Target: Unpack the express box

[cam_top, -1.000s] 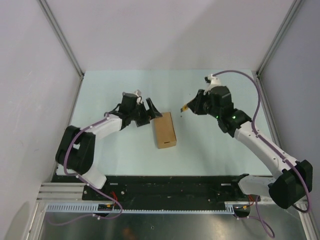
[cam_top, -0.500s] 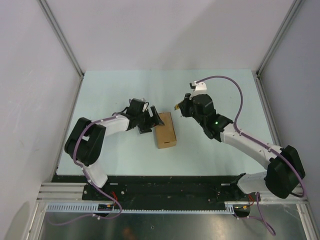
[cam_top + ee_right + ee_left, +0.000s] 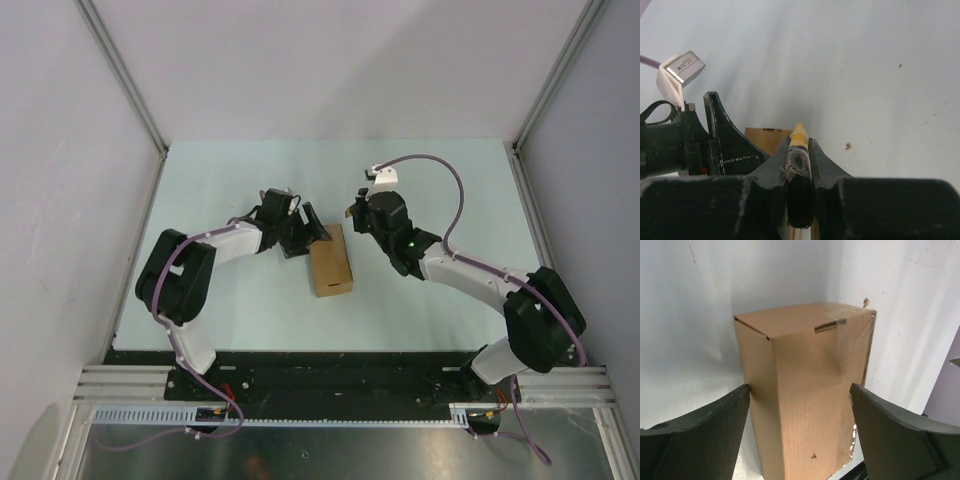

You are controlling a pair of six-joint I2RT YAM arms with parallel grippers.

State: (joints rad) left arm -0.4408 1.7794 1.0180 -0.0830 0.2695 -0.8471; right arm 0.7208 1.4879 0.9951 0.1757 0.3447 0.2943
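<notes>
express box point(image 3: 331, 260) is seen lying flat near the middle of the pale table point(image 3: 430, 180), its long side running from near to far and its flaps closed. a glossy strip of clear tape can be made out along one edge in the left wrist view. the left gripper point(image 3: 307, 236) is brought in low from the left at the box's far-left corner, with its jaws spread wide. in its own camera the two dark fingers point(image 3: 705, 435) are placed on either side of the box's end; it cannot be told whether either finger is touching the cardboard, and no squeeze is shown. the right gripper point(image 3: 799, 150) is held just beyond the box's far-right corner, above the table, and is clenched on the utility knife point(image 3: 799, 136). the knife's yellow-and-black tip is seen sticking out past the fingertips, aimed toward the box's far end. whether the tip is touching the box cannot be told. in the right wrist view a corner of the brown box is shown just beyond the tip, with one finger of the left gripper beside it.
</notes>
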